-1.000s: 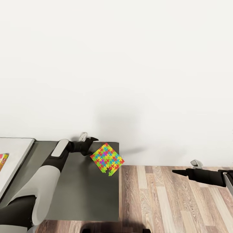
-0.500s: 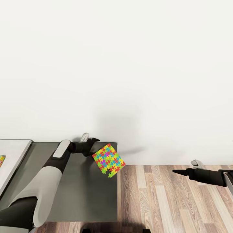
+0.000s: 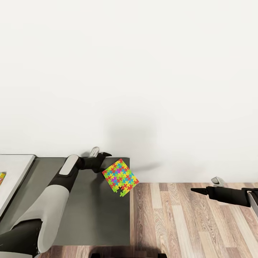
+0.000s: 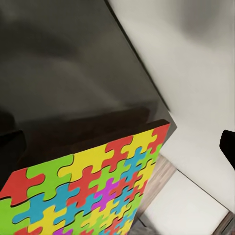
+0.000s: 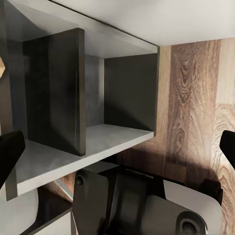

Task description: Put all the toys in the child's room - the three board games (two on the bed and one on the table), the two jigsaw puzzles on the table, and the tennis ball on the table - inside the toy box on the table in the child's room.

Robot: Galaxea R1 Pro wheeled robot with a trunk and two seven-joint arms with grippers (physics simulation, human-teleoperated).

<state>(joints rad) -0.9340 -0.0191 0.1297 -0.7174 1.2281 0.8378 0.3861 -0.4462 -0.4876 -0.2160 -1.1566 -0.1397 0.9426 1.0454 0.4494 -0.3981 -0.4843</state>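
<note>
Right gripper (image 3: 195,190): out over the wood floor (image 3: 186,222), jaws' state cannot be told. Left gripper (image 3: 102,162): jaws beside jigsaw puzzle (image 3: 120,177), not holding it; puzzle flat at the dark worktop (image 3: 96,215) far right corner, unmoved this half-second; toy-box carry pending

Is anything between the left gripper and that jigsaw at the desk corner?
Nothing visible. The left gripper is right at the jigsaw puzzle, which sits at the far corner of the dark desk wing, part overhanging the edge. It does not grip it.
</note>
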